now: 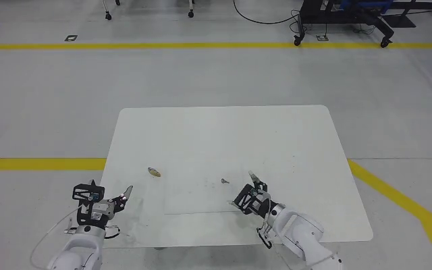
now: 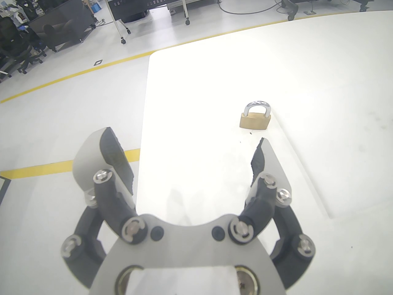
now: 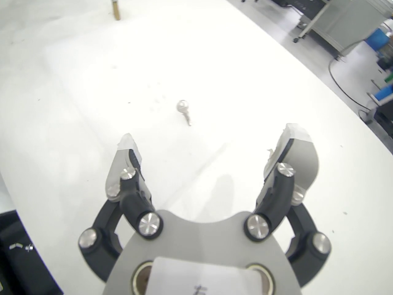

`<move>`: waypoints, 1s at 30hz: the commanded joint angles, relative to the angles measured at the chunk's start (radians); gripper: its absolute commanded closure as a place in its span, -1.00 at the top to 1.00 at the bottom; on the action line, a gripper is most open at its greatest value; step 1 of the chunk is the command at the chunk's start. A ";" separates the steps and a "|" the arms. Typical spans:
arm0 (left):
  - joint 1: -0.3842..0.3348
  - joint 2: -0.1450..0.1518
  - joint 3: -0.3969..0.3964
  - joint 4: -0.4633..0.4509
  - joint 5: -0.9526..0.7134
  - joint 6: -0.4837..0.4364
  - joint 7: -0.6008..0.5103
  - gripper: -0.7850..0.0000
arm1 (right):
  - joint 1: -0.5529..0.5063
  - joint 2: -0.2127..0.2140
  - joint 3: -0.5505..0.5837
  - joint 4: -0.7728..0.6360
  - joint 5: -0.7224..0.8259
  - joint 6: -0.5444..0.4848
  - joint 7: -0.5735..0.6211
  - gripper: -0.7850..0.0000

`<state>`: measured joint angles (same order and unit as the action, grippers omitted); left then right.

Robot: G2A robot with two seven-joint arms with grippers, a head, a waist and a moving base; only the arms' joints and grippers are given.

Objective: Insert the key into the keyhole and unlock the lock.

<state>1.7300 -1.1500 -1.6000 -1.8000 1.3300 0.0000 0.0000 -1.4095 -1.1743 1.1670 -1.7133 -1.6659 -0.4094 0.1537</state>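
Note:
A small brass padlock [image 1: 154, 172] with a silver shackle lies on the white table [image 1: 223, 128], left of centre; the left wrist view has the padlock [image 2: 255, 116] a short way beyond my left gripper [image 2: 184, 142], which is open and holds nothing. That left gripper [image 1: 108, 197] hangs at the table's front left corner. A small silver key [image 1: 225, 181] lies flat near the table's front middle. My right gripper [image 1: 248, 187] is open just right of the key, and the key [image 3: 184, 110] lies a little ahead of the right gripper [image 3: 212, 139]. The padlock [image 3: 115, 2] stands farther off.
The table's front edge [image 1: 202, 244] runs close under both arms. Yellow floor lines [image 1: 202, 46] cross the grey floor around the table. Wheeled racks and cables [image 1: 351, 20] stand far behind it.

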 commanded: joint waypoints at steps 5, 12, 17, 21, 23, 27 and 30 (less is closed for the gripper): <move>0.000 0.000 0.000 0.000 0.000 0.000 0.000 1.00 | 0.095 -0.019 -0.094 0.077 -0.004 -0.030 0.054 1.00; 0.000 0.000 0.000 0.000 0.000 0.000 0.000 1.00 | 0.178 -0.040 -0.158 0.160 0.004 -0.013 0.096 1.00; 0.000 0.000 0.000 0.000 0.000 0.000 0.000 1.00 | 0.207 -0.049 -0.182 0.188 -0.028 0.020 0.110 -0.04; 0.000 0.000 0.000 0.000 0.000 0.000 0.000 1.00 | 0.224 -0.054 -0.191 0.199 -0.042 0.041 0.114 -0.21; 0.000 0.000 0.000 0.000 0.000 0.000 0.000 1.00 | 0.230 -0.056 -0.192 0.205 -0.044 0.047 0.113 -0.31; 0.000 0.000 0.000 0.000 0.000 0.000 0.000 1.00 | 0.245 -0.061 -0.202 0.219 -0.062 0.068 0.126 -0.41; 0.000 0.000 0.000 0.000 0.000 0.000 0.000 1.00 | 0.258 -0.066 -0.214 0.230 -0.070 0.068 0.129 -0.51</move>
<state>1.7300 -1.1500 -1.6000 -1.8000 1.3300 0.0000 0.0000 -1.1554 -1.2392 0.9559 -1.4863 -1.7327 -0.3421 0.2816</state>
